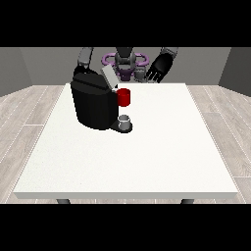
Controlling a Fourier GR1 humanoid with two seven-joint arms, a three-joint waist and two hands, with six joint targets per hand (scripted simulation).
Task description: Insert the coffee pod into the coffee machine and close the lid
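Grey-and-black torso (125,61), purple shoulder rings (142,59), grey arms — black hand (158,71) (fingered)

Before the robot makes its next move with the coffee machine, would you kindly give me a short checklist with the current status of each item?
1. Coffee machine stands upright on the table: ok.
2. Lid raised, not yet closed: ok for inserting.
3. Coffee pod seated in the machine: cannot tell.
4. Grey cup on the machine's base, upright: ok.
5. Hand at the view's right open, off the table, holding nothing: ok.
6. Hand at the view's left: hidden behind the machine, cannot tell.
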